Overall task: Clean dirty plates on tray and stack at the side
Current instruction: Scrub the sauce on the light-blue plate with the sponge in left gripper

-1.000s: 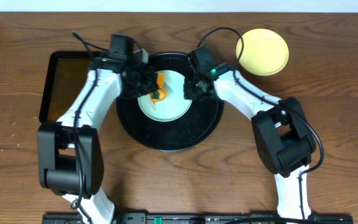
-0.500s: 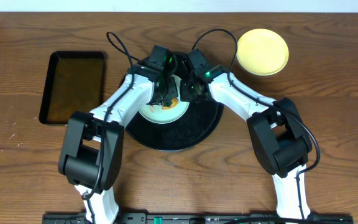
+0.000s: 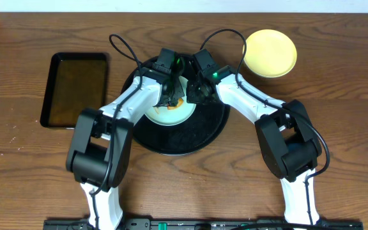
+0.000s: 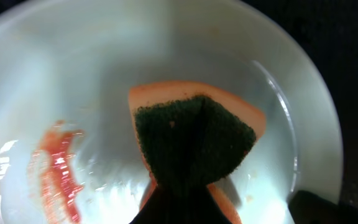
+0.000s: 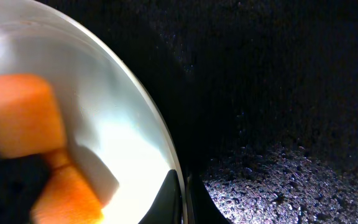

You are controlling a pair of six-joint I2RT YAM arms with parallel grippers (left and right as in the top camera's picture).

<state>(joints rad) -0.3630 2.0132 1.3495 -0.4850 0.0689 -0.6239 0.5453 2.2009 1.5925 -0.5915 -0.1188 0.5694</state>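
Note:
A pale mint plate lies in the round black tray. My left gripper is shut on an orange sponge with a dark green scouring face, pressed flat on that plate. An orange-red smear streaks the plate left of the sponge. My right gripper is shut on the plate's right rim, one finger inside and one outside; the same gripper shows at the bottom of the right wrist view. A pale yellow plate sits on the table at the back right.
A rectangular black tray lies on the wooden table left of the round tray. Both forearms cross over the round tray's back half. Cables arch above the wrists.
My left gripper came down with the sponge onto the plate, shifting slightly right, and is still moving. The right gripper kept its pinch on the rim.

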